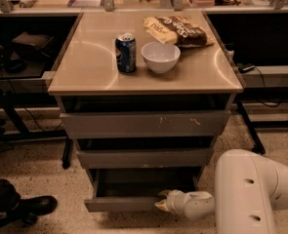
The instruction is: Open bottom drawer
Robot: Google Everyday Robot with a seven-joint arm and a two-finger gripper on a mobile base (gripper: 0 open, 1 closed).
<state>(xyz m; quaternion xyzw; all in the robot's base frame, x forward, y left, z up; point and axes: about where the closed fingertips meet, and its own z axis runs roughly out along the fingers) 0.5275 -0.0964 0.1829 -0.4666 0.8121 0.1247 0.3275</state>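
The bottom drawer [124, 204] is the lowest of three grey fronts in the cabinet. It stands pulled out, and its dark grey box interior shows behind the flat front. My gripper [162, 202] sits at the right end of that front's top edge, reaching in from the white arm [251, 194] at lower right. Its tips touch the drawer's front lip.
On the cabinet top stand a blue can [126, 52], a white bowl [160, 56] and a chip bag [175, 30]. The top drawer [143, 123] and middle drawer [143, 157] are pushed in. A dark shoe [33, 206] rests on the floor at lower left.
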